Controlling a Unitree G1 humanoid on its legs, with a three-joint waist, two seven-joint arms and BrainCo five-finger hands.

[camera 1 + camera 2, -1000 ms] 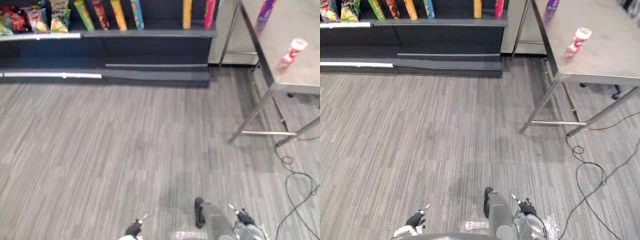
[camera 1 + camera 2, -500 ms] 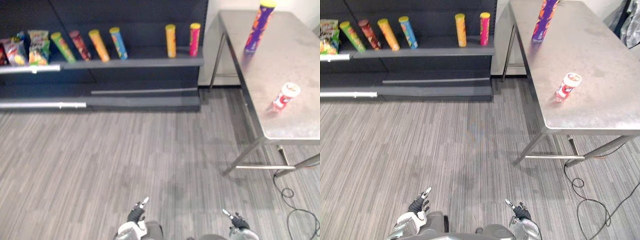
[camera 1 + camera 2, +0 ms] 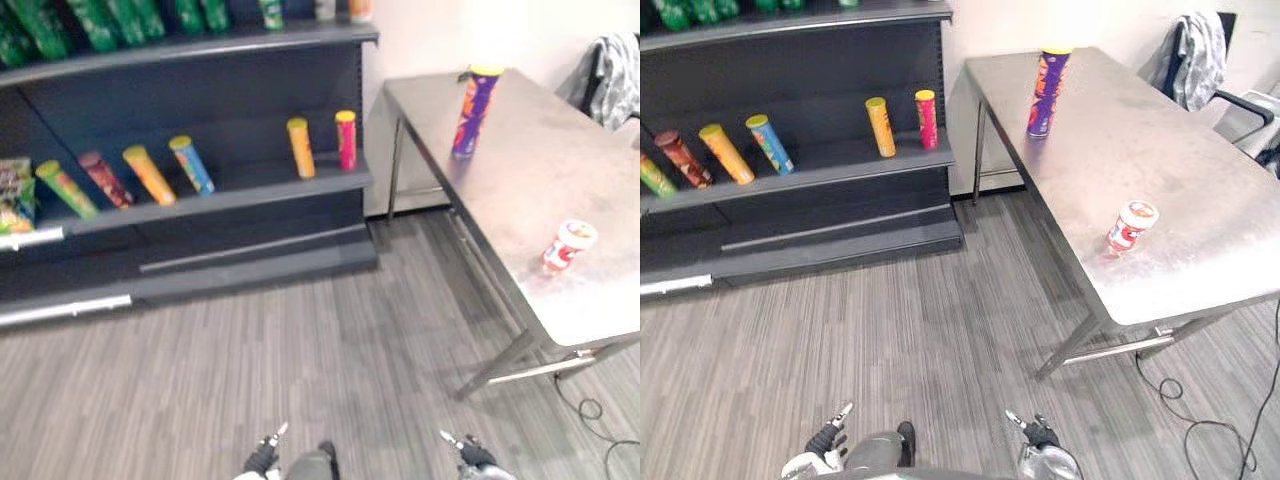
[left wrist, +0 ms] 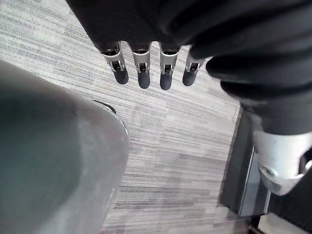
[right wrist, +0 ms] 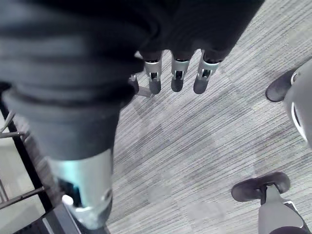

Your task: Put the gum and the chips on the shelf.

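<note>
Tilting up since half a second ago, with more shelf (image 3: 840, 170) and desk (image 3: 1200, 170) in view; nothing itself moved. Holding left robot hand (image 3: 827, 440) and right robot hand (image 3: 1038, 433) high over the floor (image 3: 940, 330), fingers straight, slightly spread, empty. Standing on the desk, well ahead and right of the right robot hand: gum (image 3: 1131, 226) and chips (image 3: 1047, 92), well apart. Both cut off at the eye views' lower edge.

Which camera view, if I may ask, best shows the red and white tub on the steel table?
The right eye view: the tub sits well inside the picture, bare table all round. The left eye view has it too, nearer the edge. Both wrist views face the floor.
</note>
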